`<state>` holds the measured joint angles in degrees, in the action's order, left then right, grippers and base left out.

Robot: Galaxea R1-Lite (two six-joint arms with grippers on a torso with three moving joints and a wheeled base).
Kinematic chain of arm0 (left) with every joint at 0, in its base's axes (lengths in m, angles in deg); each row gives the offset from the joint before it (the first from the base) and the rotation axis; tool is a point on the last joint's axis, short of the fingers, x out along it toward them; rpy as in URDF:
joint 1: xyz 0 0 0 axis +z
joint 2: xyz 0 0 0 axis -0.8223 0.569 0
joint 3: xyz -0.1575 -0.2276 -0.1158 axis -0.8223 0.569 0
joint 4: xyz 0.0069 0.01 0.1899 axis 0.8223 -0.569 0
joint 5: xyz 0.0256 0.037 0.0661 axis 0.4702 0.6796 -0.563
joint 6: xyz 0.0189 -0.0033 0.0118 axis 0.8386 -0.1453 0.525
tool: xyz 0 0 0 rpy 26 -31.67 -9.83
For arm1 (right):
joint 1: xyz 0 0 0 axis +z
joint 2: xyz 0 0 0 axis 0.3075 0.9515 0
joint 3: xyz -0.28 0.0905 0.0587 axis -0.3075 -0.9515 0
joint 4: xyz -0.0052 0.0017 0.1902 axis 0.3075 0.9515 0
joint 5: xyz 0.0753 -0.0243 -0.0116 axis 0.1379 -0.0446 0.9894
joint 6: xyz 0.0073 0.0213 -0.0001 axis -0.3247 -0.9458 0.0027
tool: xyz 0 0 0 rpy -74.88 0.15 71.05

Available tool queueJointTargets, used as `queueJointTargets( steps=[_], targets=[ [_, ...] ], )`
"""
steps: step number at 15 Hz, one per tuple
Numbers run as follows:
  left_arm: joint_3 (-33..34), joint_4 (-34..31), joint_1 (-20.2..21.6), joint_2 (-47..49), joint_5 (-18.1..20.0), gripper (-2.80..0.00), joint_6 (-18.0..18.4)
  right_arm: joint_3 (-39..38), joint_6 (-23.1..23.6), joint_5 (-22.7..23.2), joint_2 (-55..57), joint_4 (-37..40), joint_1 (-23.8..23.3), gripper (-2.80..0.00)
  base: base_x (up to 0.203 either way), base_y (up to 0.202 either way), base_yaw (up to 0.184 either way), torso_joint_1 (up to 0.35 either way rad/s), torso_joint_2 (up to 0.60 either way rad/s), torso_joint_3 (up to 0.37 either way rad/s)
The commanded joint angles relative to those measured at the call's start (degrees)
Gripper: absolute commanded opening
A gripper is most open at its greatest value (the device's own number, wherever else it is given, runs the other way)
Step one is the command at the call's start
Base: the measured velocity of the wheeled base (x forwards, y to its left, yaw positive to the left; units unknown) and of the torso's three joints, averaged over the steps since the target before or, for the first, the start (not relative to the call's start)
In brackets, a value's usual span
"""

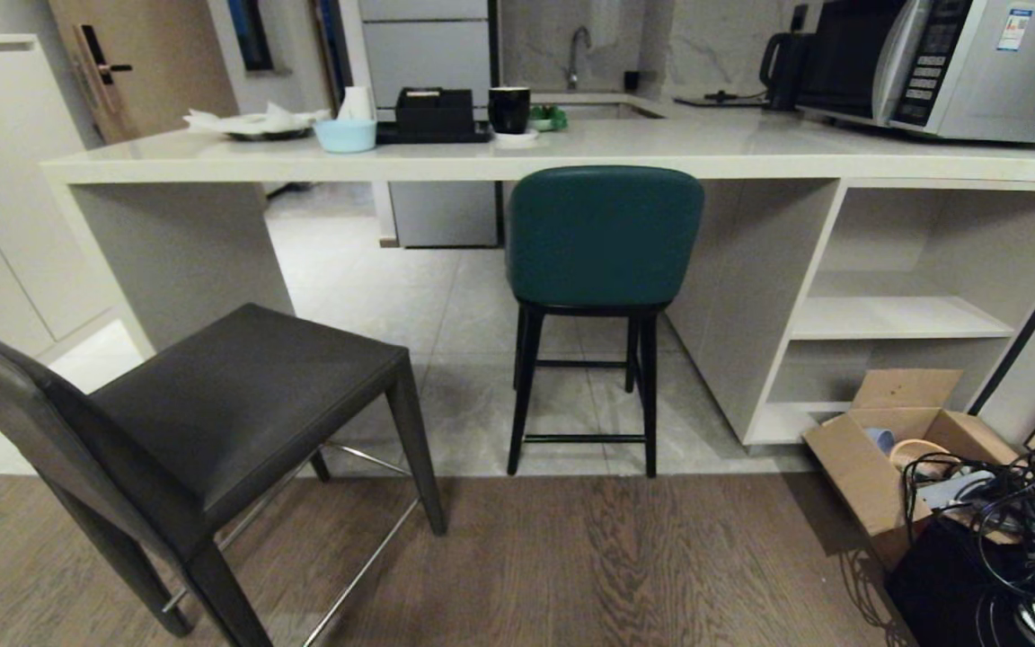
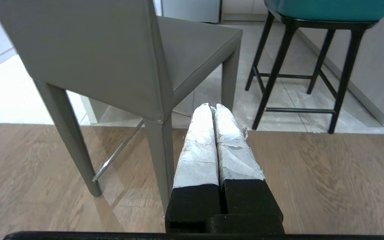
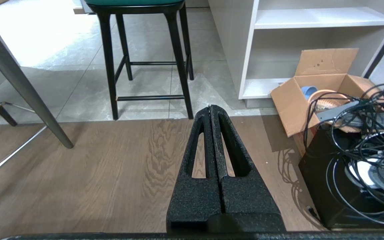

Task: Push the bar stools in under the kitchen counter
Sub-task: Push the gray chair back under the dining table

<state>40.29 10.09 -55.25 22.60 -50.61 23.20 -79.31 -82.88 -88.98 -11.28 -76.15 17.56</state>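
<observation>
A dark grey bar stool (image 1: 239, 404) stands on the wood floor at the near left, turned at an angle, out from under the kitchen counter (image 1: 517, 157). The teal bar stool (image 1: 603, 238) stands at the counter's edge, its back facing me, its legs on the tiles. Neither arm shows in the head view. My left gripper (image 2: 212, 106), fingers wrapped in white tape, is shut and empty, just behind the grey stool (image 2: 118, 56). Shut and empty too, my right gripper (image 3: 211, 107) hangs over the wood floor, short of the teal stool's black legs (image 3: 145, 63).
An open cardboard box (image 1: 890, 445) with cups and a black box with tangled cables (image 1: 1012, 539) sit on the floor at the right. White open shelves (image 1: 895, 314) fill the counter's right end. A microwave (image 1: 940, 63), a kettle, cups and a bowl (image 1: 345, 135) stand on top.
</observation>
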Motion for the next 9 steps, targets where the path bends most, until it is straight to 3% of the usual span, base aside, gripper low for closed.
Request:
queueJointTargets(
  steps=[1, 9],
  targets=[
    [1.1, 0.1, 0.0, 0.0, 0.0, -2.80, 0.0, 0.0, 0.0, 0.0, 0.0, 0.0, 0.0, -2.80, 0.000, 0.000, 0.000, 0.000, 0.00, 0.000],
    [1.1, 0.1, 0.0, 0.1, 0.0, -2.80, -0.1, 0.0, 0.0, -0.1, 0.0, 0.0, 0.0, -2.80, 0.000, 0.000, 0.000, 0.000, 0.00, 0.000]
  ],
)
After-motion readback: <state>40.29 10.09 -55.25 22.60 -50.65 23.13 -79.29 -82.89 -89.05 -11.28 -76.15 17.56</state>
